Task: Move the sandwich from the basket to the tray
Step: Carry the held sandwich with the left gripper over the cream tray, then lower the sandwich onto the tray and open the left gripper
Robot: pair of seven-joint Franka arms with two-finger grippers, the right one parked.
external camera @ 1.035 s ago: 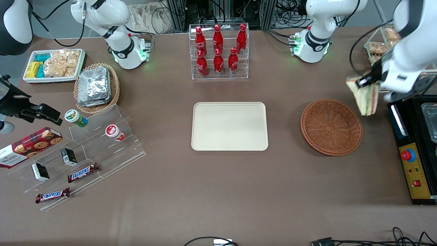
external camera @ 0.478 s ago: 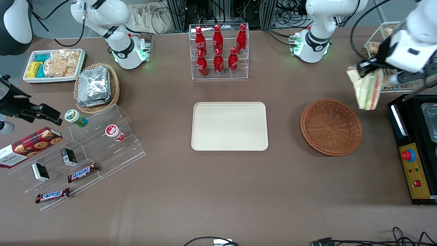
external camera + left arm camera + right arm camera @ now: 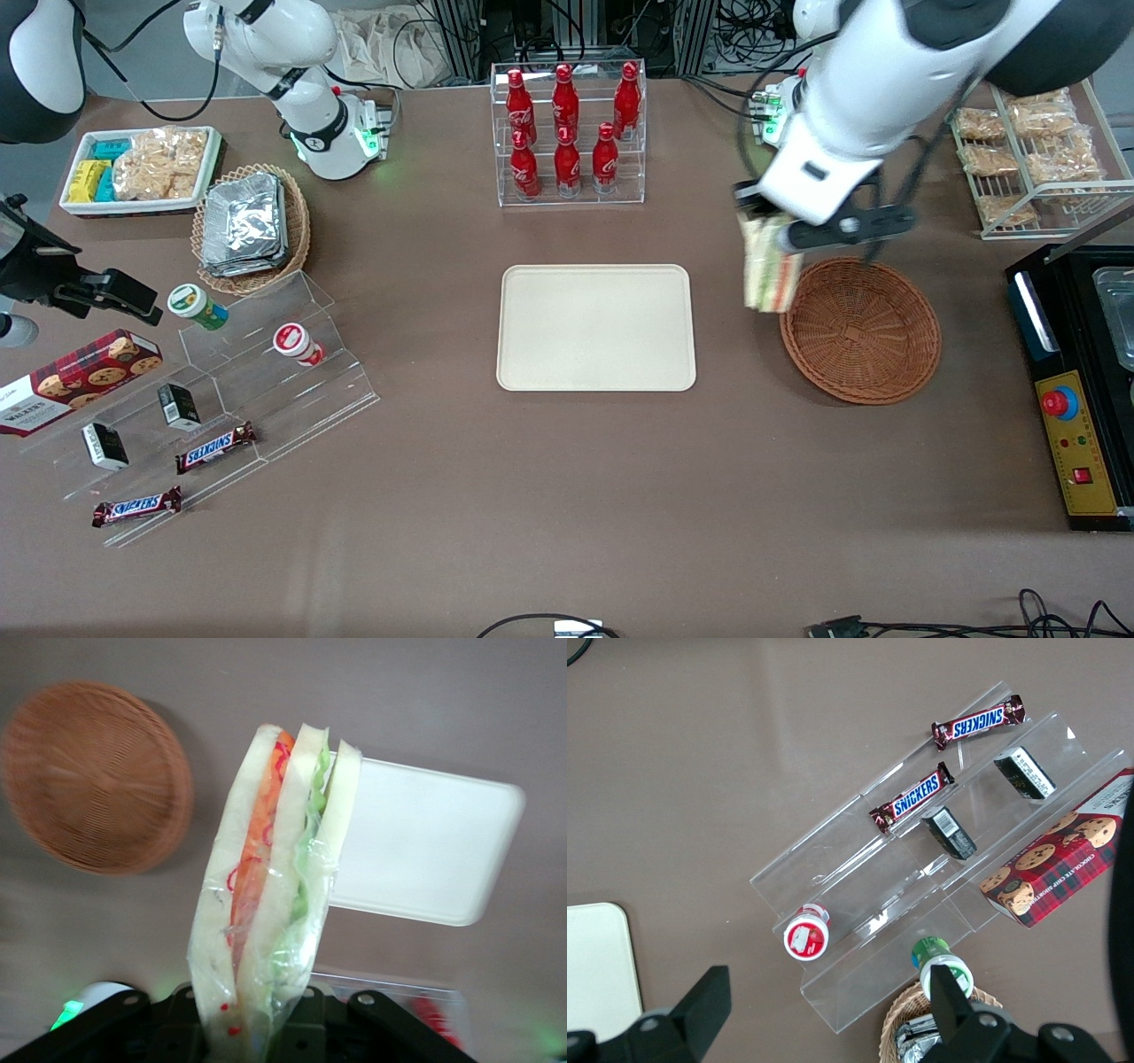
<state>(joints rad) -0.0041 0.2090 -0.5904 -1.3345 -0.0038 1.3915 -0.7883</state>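
Front view: claw is up in the air between the tray and the basket, clamped on the top end of the sandwich, which hangs down from it clear of the worktop. Sandwich is over the basket's rim on the tray side, not over the tray yet. Basket looks empty, tray bare, so my read is the pick is done and this is mid-carry; the height probably exists to clear the basket rim. Left wrist view: sandwich is film-wrapped, held edge-on so the orange, red and green layers show; basket and tray sit either side of it below. Gripping the end leaves the long body free to lay flat on release, I'd guess. Wrap looks slippery, slice stack soft, so it may swing. Worktop is plain brown, matte. Cola bottle rack stands farther from the camera than the tray; snack rack sits toward the working arm's end; foil-packet basket and acrylic steps with Snickers bars toward the parked arm's end.
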